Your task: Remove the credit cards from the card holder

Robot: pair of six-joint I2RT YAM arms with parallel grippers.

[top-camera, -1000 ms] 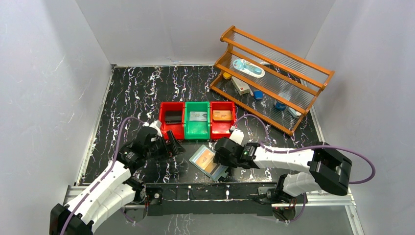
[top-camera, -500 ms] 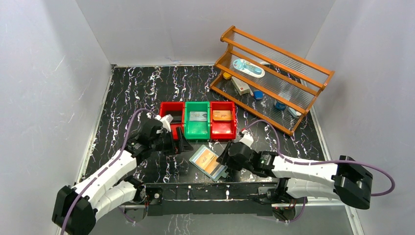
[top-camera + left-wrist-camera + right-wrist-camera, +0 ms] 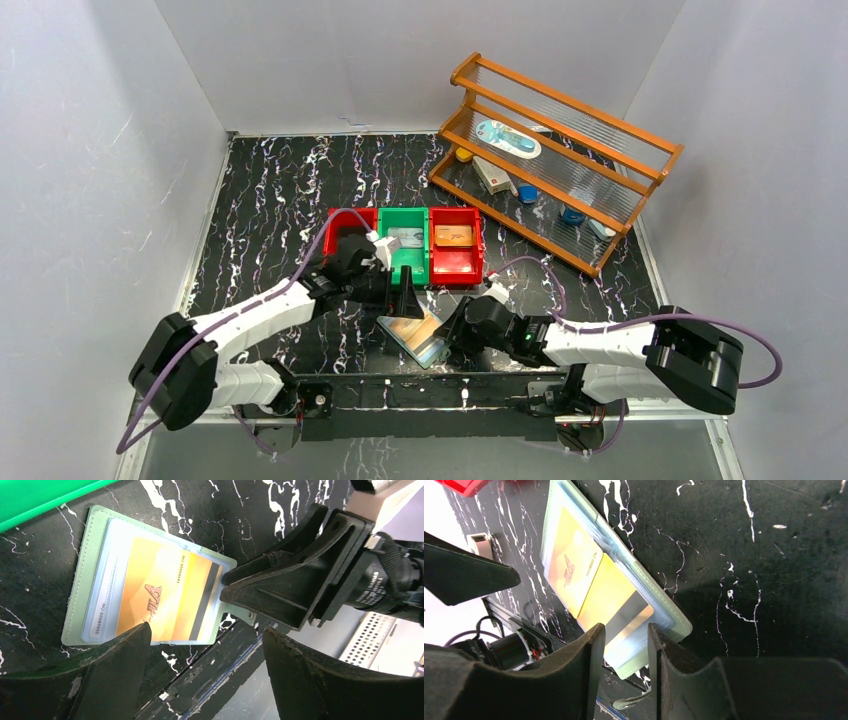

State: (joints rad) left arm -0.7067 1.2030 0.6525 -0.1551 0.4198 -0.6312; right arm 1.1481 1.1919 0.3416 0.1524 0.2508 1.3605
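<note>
1. Down at the near edge of the table point(image 3: 270, 180), the right gripper point(image 3: 625, 628) has its fingers close together with only a slim gap. Its tips are right at the near-right end of the card holder point(image 3: 75, 605). Nothing's clamped as far as I can see. The striped end of a gold card point(image 3: 160, 600) just shows through the gap.
2. The left gripper point(image 3: 408, 297) hangs over the holder's far side, jaws spread wide, empty.
3. The holder lies open and flat. From the top its long axis runs diagonally, far-left to near-right, so one short end points at the right gripper. The gold card lies the same way, stripe end toward that gripper.
4. Just behind is a row of bins. The green bin point(image 3: 403, 210) holds a silvery grey card point(image 3: 405, 238) and the right red bin point(image 3: 455, 270) holds a tan card point(image 3: 453, 235).
5. A wooden rack point(image 3: 560, 110) sits far right.
</note>
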